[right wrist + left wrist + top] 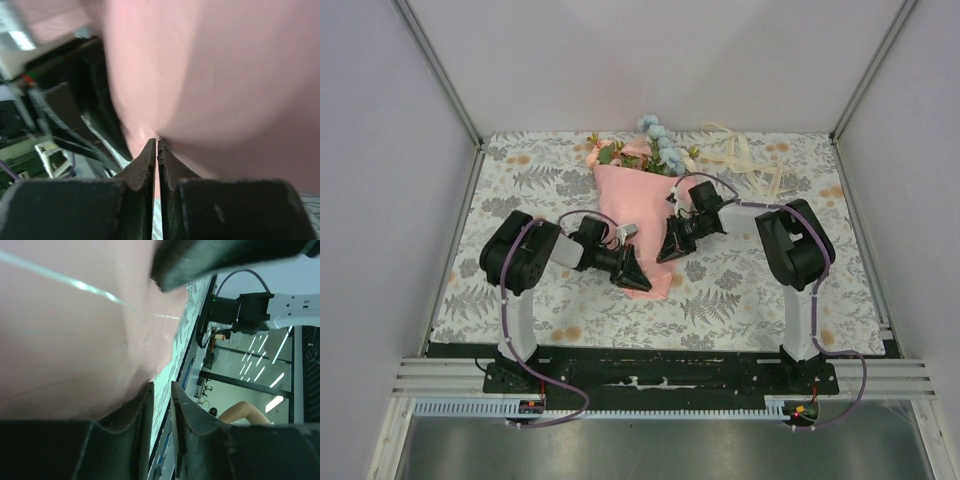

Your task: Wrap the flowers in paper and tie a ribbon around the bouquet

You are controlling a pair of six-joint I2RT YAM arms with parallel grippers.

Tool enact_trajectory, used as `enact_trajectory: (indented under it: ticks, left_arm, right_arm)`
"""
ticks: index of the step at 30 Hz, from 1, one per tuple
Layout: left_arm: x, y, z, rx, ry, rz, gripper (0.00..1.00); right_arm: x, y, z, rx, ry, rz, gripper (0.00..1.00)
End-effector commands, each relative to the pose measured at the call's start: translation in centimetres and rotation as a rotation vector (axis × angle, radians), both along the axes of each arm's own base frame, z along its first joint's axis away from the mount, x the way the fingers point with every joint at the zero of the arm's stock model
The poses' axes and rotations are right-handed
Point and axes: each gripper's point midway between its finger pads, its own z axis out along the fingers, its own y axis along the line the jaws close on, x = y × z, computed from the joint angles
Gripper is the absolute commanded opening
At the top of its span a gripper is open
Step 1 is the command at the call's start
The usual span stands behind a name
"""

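The bouquet lies on the table's middle: a cone of salmon-pink paper point(635, 205) with the flowers point(655, 150) sticking out at its far end. My left gripper point(640, 283) sits at the cone's narrow near end. In the left wrist view its jaws point(161, 385) stand a narrow gap apart with only tablecloth showing between them, and the paper point(75, 340) lies against the outer side of one finger point(135, 415). My right gripper point(666, 256) is at the cone's right edge, shut point(157, 141) on a fold of the paper point(225, 75). The cream ribbon point(745, 158) lies loose at the back right.
A floral-printed tablecloth point(750, 290) covers the table. White walls with metal posts close in the left, right and back. A black base rail point(650, 365) runs along the near edge. The two arms' elbows point(520, 255) point(790, 245) stand either side of the bouquet.
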Motion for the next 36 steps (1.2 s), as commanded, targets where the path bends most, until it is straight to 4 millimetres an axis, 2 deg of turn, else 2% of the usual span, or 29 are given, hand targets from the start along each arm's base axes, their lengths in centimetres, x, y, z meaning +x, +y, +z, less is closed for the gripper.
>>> enact_trajectory:
  ticks: [1,4,6,8,10,15,17,19,20,21,28,31,34,36]
  left_arm:
    - [-1.4,0.5,-0.8,0.050,0.016,0.032,0.34]
    - [-0.1,0.3,2.9,-0.043,-0.040,0.084,0.45]
    - [1.1,0.8,4.9,-0.080,-0.072,0.129,0.50]
    - [3.2,1.9,6.3,-0.097,-0.105,0.194,0.52]
    - [6.2,3.6,7.1,-0.092,-0.125,0.289,0.55]
    - [13.3,9.4,7.7,-0.042,-0.190,0.504,0.59]
    - [15.7,11.8,6.7,0.040,-0.218,0.576,0.59]
    - [17.4,12.5,5.9,0.068,-0.233,0.604,0.59]
    - [18.4,13.8,5.4,0.079,-0.223,0.638,0.58]
    - [19.1,13.8,5.2,0.075,-0.232,0.636,0.57]
    - [22.8,13.8,2.7,0.056,-0.210,0.669,0.56]
    - [23.8,13.5,2.5,0.033,-0.215,0.664,0.53]
    - [23.7,13.8,3.2,0.013,-0.230,0.648,0.48]
    - [22.7,14.2,5.4,-0.007,-0.293,0.618,0.46]
  right_arm:
    - [-1.6,-1.1,-2.9,-0.119,-0.069,0.108,0.09]
    - [-3.0,-2.0,-4.5,-0.206,-0.110,0.185,0.08]
    - [-3.3,-2.4,-4.9,-0.237,-0.121,0.203,0.08]
    - [-3.5,-2.5,-5.1,-0.255,-0.118,0.216,0.07]
    - [-3.6,-2.7,-5.4,-0.281,-0.124,0.239,0.07]
    - [-4.3,-4.3,-6.5,-0.364,-0.133,0.290,0.05]
    - [-4.5,-4.7,-6.3,-0.373,-0.134,0.297,0.05]
    - [-4.3,-4.6,-6.0,-0.366,-0.137,0.298,0.05]
    - [-4.3,-4.4,-5.8,-0.362,-0.137,0.303,0.05]
    - [-4.3,-4.4,-5.7,-0.359,-0.129,0.308,0.05]
    - [-5.1,-4.4,-5.6,-0.316,-0.029,0.331,0.05]
    - [-4.9,-4.8,-5.5,-0.303,0.003,0.312,0.05]
    - [-5.0,-4.9,-5.7,-0.287,0.030,0.304,0.04]
    - [-5.0,-4.8,-5.7,-0.279,0.037,0.305,0.04]
